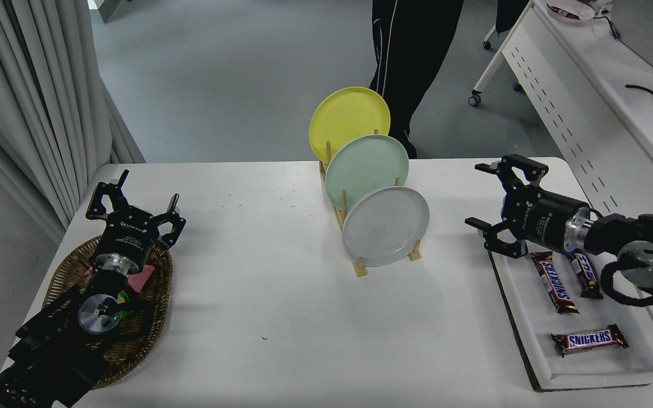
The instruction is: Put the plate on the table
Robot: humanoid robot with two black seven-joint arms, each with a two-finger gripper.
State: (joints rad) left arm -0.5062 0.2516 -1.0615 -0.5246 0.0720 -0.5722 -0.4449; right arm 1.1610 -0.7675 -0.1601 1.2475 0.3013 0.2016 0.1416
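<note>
Grey plate: stands on edge in the front slot of a wooden rack, face toward the camera, leaning back a little; nothing grips it.
Rack: sits near the middle of the white desk, running from the far edge toward the near side.
Other plates: a mint green plate stands in the slot behind the grey one, and a yellow plate behind that; each one partly overlaps the next as seen from the head view.
Right tool: comes in from the right edge and points left toward the rack, level with the grey plate; its jaws are spread wide and hold nothing; clear desk lies between it and the plate's rim.
Left tool: parked at the lower left over a wicker basket, fingers splayed apart, nothing between them.
Basket: holds something pink and something green, mostly hidden under the arm.
Tray: white, flat, at the right side of the desk below the right arm; three chocolate bars lie in it, two near the arm and one nearer the camera.
Person: in dark trousers, standing on the floor beyond the far edge, behind the yellow plate.
Second desk: white, with a slotted side panel, at the upper right.
</note>
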